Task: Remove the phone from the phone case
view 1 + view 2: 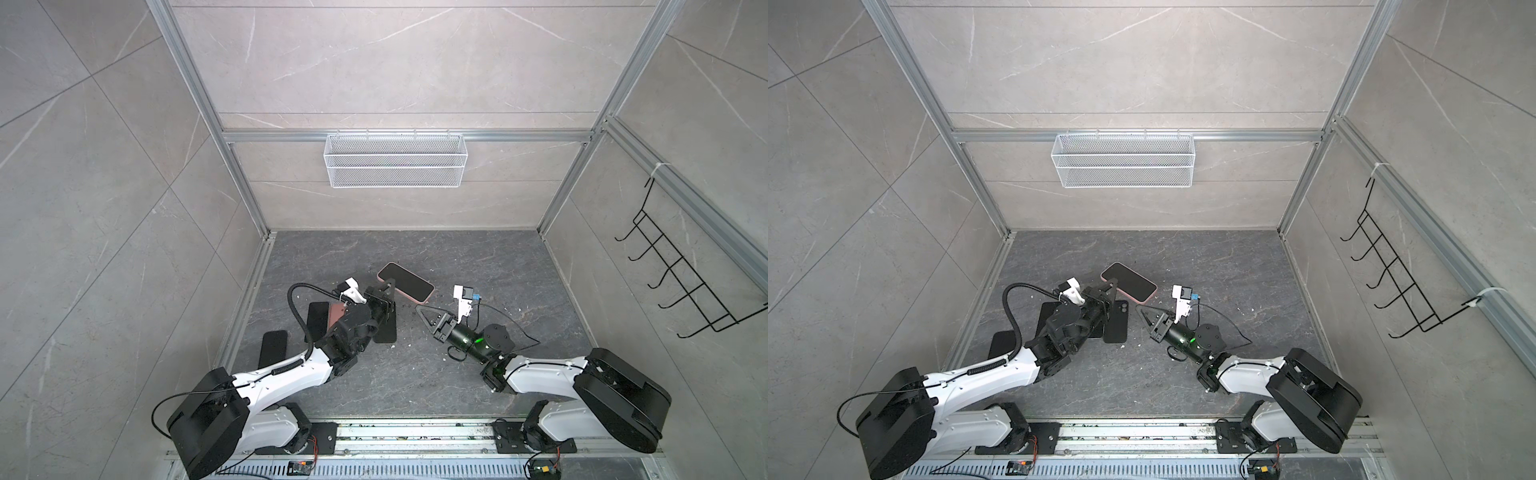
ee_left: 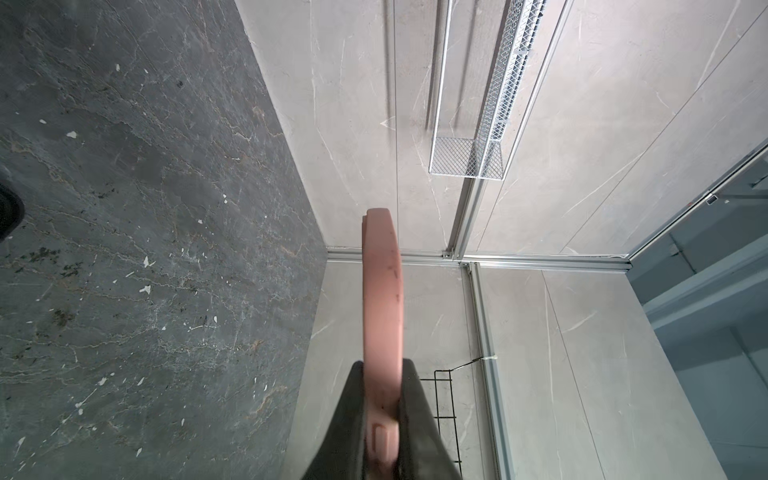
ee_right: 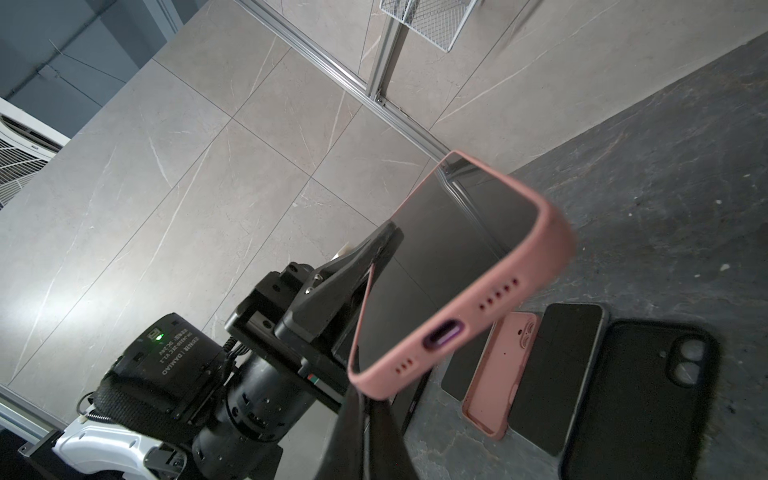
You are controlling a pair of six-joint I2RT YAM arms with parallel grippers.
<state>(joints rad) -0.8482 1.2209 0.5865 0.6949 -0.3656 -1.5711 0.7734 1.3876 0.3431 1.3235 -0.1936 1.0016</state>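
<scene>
Above dark tabletop (image 1: 478, 266), left claw (image 1: 390, 287) clamps pink case (image 3: 478, 307) — phone (image 3: 449, 232) inside; right claw (image 1: 418, 308) closed — contact with case unclear.

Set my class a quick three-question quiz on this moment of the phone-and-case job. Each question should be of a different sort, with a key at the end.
1. True or false: the phone is already out of its pink case.
2. Fill in the gap: the right gripper, whose tips are close to the lower corner of the case, is ____ (open or shut).
3. Multiple choice: what holds the cased phone up in the air?
A) the left gripper, clamped across its side edge
B) the right gripper alone
C) nothing; it lies flat

Key: 1 false; 2 shut; 3 A.
</scene>
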